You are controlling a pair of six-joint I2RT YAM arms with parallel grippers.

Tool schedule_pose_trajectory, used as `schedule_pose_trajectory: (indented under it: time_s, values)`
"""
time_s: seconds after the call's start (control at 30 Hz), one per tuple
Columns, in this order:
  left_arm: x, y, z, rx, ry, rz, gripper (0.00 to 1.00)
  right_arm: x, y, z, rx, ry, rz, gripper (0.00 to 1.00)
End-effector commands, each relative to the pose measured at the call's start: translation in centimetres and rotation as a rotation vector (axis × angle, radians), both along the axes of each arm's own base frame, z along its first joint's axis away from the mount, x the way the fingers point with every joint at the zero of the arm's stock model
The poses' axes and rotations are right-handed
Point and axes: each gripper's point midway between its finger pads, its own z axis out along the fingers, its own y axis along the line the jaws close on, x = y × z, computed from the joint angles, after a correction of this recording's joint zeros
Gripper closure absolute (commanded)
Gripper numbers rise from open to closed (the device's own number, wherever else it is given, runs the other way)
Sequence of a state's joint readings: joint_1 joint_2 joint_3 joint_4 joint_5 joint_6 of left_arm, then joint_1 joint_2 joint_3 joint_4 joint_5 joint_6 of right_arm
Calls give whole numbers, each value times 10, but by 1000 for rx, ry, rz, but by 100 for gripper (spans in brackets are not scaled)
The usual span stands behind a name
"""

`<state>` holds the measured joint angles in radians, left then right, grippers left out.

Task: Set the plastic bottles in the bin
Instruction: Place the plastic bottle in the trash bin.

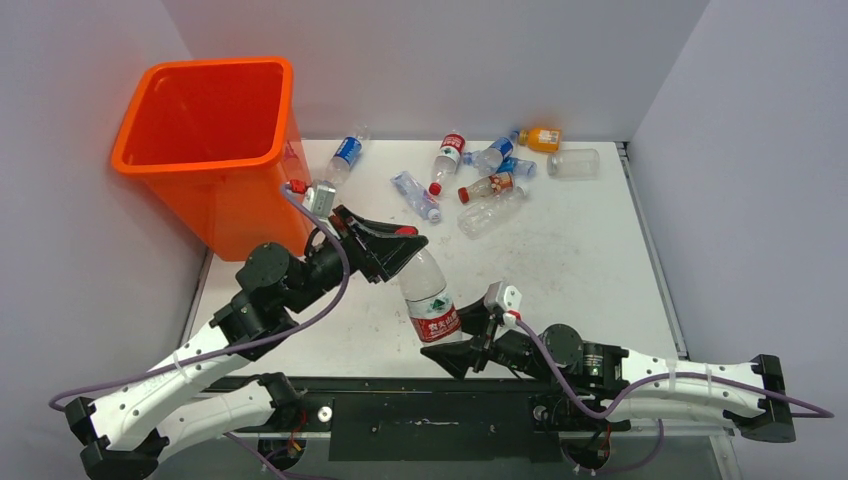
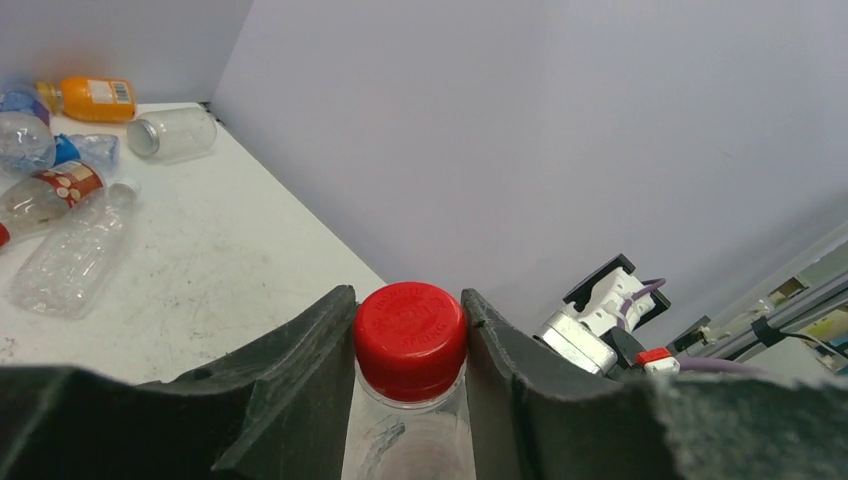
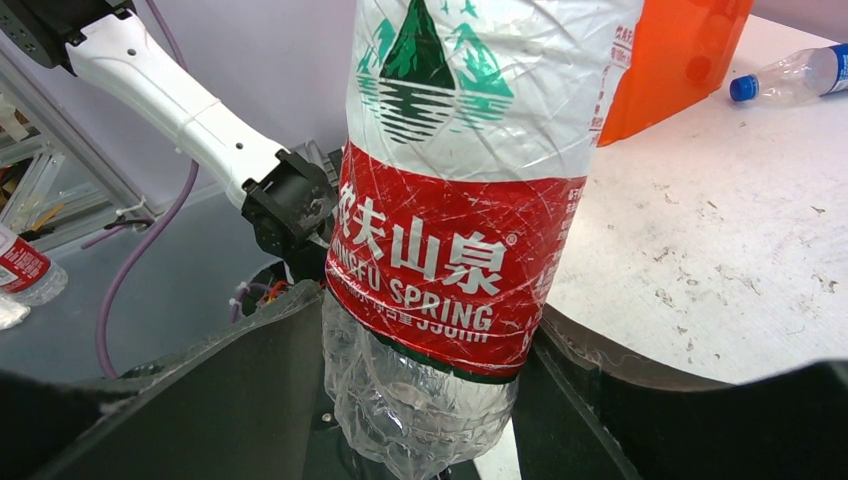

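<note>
One bin (image 1: 250,205), orange, upright at far left. One held bottle (image 1: 428,298), clear with a red label, tilted over the near part of the table (image 1: 570,270) between the two arms. Left gripper (image 2: 408,305) is set narrow on the red cap (image 2: 410,340), a finger touching each side. Right gripper (image 3: 425,340) is clamped on the lower body, at the label's bottom edge. Loose bottles lying at the far side: nine counted, though overlap blurs this. One blue-labelled bottle (image 1: 347,152) is just beside the bin. Eight are clustered further right, including one orange bottle (image 1: 541,138).
</note>
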<state>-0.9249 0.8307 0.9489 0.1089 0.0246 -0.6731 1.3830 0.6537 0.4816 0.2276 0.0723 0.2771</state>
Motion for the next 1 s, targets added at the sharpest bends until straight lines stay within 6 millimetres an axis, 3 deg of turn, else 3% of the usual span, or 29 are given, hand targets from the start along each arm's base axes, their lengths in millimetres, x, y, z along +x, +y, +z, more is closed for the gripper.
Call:
schedule_pose_trajectory:
  time_s: [0.0,0.1,0.13,0.17,0.23,0.3,0.33,0.5,0.77,0.87,0.97]
  values:
    - [-12,5,38,-101,-59,-56,68,0,4,11,24,-24,-4,82]
    - [-15,2,39,-99,-74,-77,99,-1,5,10,21,-19,-5,82]
    - [-15,1,39,-94,-80,-83,100,0,5,10,19,-12,-11,79]
    - [-17,0,39,-93,-87,-91,100,1,5,10,16,-4,-15,67]
    - [-17,0,40,-81,-102,-92,100,1,7,11,11,20,-17,28]
    - [-13,5,41,-62,-110,-52,100,-1,9,17,31,49,-9,2]
    - [-7,10,40,-42,-104,-11,100,-3,11,22,48,62,1,9]
    - [11,57,42,89,-173,236,100,-10,16,55,141,115,40,10]
    - [-1,123,114,113,-375,442,100,3,22,70,233,181,-28,10]
    - [1,152,134,145,-428,567,100,4,26,63,200,185,-39,10]
    - [4,198,164,144,-505,797,100,16,20,47,162,187,-111,10]
